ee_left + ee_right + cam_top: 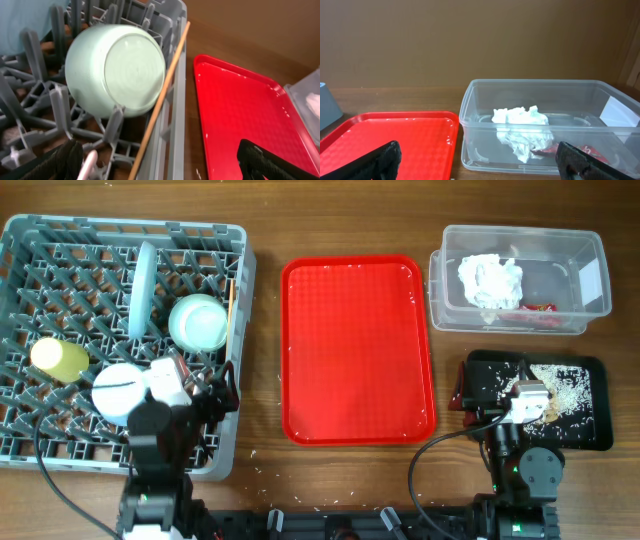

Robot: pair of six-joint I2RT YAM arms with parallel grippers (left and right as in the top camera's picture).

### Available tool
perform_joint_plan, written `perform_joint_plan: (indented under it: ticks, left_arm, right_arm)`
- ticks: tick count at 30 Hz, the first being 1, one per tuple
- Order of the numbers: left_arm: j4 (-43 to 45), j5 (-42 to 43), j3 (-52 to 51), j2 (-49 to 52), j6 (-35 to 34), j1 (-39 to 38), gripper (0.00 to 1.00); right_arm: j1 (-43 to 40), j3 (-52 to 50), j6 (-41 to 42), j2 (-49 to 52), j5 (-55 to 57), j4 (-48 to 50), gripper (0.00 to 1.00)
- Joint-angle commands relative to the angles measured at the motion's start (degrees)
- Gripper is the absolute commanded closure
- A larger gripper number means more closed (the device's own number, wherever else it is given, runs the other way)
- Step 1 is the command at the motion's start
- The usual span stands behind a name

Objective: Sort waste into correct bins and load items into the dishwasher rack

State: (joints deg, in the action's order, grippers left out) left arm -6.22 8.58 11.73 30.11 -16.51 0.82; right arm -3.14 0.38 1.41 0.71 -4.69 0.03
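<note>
The grey dishwasher rack (130,227) at the left holds an upright pale blue plate (143,275), an overturned teal bowl (198,321) and a yellow cup (60,358). A wooden stick (231,310) leans along its right wall. My left gripper (215,395) is open over the rack's front right corner. In the left wrist view (165,167) the stick (162,95) runs between the fingers, with the bowl (117,70) behind. My right gripper (470,395) is open and empty, and it also shows in the right wrist view (480,167). The clear tub (520,240) holds the napkin (490,280) and red wrapper (538,308).
The red serving tray (358,350) lies in the middle with a few crumbs on it. The black tray (590,370) at the front right holds rice scraps (565,390). A pale round item (120,392) sits in the rack beside the left arm. Crumbs dot the table's front edge.
</note>
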Motion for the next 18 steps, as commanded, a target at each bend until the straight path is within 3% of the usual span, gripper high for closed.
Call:
perform_joint_plan:
  ticks: [1, 10, 17, 18]
  left_arm:
    - [0.9, -0.3, -5.2, -8.9, 1.3, -0.6, 0.00]
    - [2.6, -0.5, -11.3, -29.0, 1.3, -0.6, 0.00]
    - [4.9, -4.1, -11.3, -29.9, 1.8, -2.0, 0.00]
    - [3.8, -4.0, -11.3, -29.9, 5.7, -1.9, 0.00]
  right_arm:
    - [0.2, -0.1, 0.5, -0.5, 0.4, 0.1, 0.00]
    - [0.2, -0.1, 0.4, -0.5, 0.4, 0.1, 0.00]
    - [0.2, -0.1, 0.5, -0.5, 0.4, 0.1, 0.00]
    - [0.2, -0.1, 0.5, -0.5, 0.4, 0.1, 0.00]
